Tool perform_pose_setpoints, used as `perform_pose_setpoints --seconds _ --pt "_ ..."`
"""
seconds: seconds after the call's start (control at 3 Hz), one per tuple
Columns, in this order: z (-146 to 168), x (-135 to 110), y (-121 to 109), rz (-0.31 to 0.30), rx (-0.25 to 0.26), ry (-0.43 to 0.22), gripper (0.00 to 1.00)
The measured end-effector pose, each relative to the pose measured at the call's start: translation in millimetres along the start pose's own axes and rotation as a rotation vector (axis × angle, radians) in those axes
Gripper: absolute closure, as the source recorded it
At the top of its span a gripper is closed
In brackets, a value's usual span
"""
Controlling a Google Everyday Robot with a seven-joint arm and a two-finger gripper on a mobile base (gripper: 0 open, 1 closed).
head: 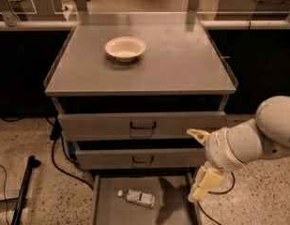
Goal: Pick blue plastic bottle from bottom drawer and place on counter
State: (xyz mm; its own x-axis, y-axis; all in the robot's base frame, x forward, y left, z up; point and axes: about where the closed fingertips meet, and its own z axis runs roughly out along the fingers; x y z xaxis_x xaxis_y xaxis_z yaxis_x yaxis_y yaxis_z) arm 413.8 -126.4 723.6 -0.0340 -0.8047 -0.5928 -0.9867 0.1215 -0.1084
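The blue plastic bottle (pixel 137 198) lies on its side on the floor of the open bottom drawer (pixel 108 208), cap pointing left. My gripper (pixel 201 161) hangs at the right front of the cabinet, level with the middle drawer, above and to the right of the bottle. Its two cream fingers (pixel 205 184) are spread wide apart and hold nothing. The counter (pixel 182 60) is the flat grey top of the cabinet.
A cream round bowl (pixel 125 48) sits on the counter at the back left. The two upper drawers (pixel 142 124) with black handles are pulled out slightly. Black cables (pixel 60 163) and a black pole (pixel 23 191) lie on the floor at the left.
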Motion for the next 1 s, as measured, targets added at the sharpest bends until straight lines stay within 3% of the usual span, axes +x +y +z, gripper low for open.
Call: perform_pose_setpoints --seconds 0.33,0.67,1.0 --pt "48 22 -3 0.023 -0.012 0.008 0.0" --pt "96 46 -19 0.059 0.046 0.027 0.0" --pt "96 46 -19 0.059 0.046 0.027 0.0"
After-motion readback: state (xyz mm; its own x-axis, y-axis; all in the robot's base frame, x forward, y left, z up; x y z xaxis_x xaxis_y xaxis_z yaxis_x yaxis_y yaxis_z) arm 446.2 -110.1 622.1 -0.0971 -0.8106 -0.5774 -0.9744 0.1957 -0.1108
